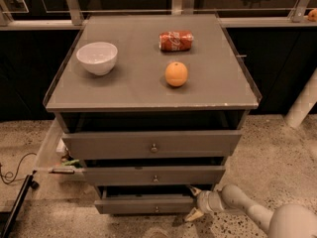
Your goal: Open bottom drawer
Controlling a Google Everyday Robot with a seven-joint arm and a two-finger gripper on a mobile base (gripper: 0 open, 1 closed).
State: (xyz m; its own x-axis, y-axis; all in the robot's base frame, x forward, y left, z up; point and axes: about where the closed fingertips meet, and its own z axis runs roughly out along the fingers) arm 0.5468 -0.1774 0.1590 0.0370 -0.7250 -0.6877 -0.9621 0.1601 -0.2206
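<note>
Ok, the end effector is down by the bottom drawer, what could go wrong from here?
The end effector sits at the right end of the bottom drawer, not at its knob; a pull from there may skew the drawer or slip off. A jolt could also roll the orange or the can lying on its side on the cabinet top.

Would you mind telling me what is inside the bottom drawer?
The bottom drawer is slightly out, showing only a dark gap; the middle drawer above covers its inside, so contents cannot be seen. The gripper is at its right end.
</note>
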